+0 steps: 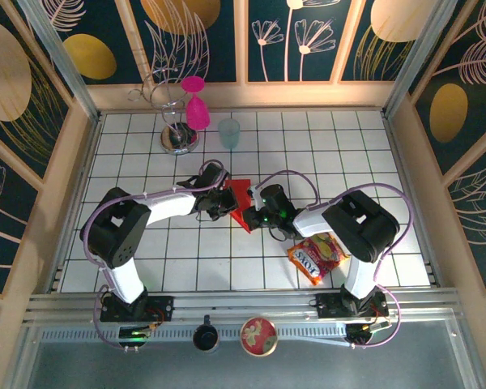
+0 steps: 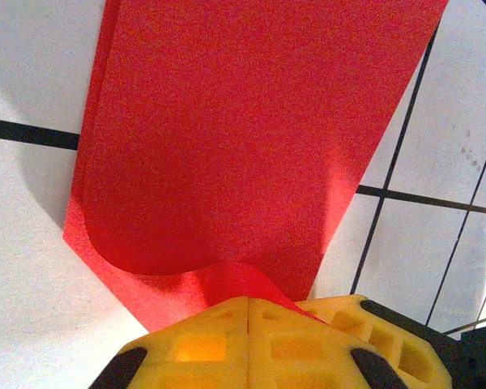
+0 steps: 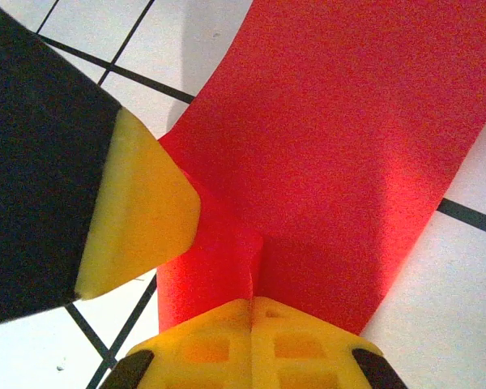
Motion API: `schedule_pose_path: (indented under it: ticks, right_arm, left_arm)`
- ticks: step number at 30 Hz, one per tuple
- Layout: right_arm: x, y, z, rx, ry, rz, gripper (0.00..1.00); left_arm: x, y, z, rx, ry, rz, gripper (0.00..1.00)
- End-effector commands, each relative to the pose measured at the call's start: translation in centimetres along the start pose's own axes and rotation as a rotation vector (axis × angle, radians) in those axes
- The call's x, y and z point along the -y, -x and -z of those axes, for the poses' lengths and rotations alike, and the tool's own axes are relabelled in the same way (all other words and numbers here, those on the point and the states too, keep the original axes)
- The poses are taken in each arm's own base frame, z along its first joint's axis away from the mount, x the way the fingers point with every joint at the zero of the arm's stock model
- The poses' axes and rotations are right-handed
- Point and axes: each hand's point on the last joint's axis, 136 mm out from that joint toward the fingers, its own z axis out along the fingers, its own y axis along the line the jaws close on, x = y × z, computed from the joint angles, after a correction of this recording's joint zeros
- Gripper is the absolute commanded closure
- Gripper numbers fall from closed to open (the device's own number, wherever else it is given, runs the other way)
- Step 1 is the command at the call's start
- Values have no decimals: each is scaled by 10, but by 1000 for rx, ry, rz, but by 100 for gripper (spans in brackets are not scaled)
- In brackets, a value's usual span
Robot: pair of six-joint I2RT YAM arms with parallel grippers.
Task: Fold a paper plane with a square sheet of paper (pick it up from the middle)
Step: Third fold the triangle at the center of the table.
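Both arms meet mid-table over the white tiles. The left gripper has its jaws pinched tight on the red paper. The right gripper is clamped onto the same folded sheet from the right. The paper curls up into both grips, just left of the snack packet.

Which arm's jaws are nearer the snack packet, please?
Right. The right jaws pinch the red paper left of and beyond the snack packet; the left jaws pinch its far side, farther away.
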Motion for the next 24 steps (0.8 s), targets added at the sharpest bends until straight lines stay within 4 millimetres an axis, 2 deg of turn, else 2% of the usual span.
schedule_pose_path:
  ticks: [1,2,3,5,24]
  right_arm:
    - [19,-24,-6,-82,-59,-35,100]
    - [18,-24,-6,-82,-58,-35,100]
    - [18,-24,-6,-83,-58,-36,100]
    - [19,-24,-6,-84,-60,-38,100]
    - [19,-26,-7,-93,-59,-48,100]
  left_arm:
    - [-14,-5,-6,-9,53,15,94]
    - [-15,-5,-7,-11,56,15,94]
    - [-25,-10,-9,-23,77,21,94]
    - [-27,-11,-10,-24,82,22,94]
    - [-38,-12,-17,-31,114,18,95]
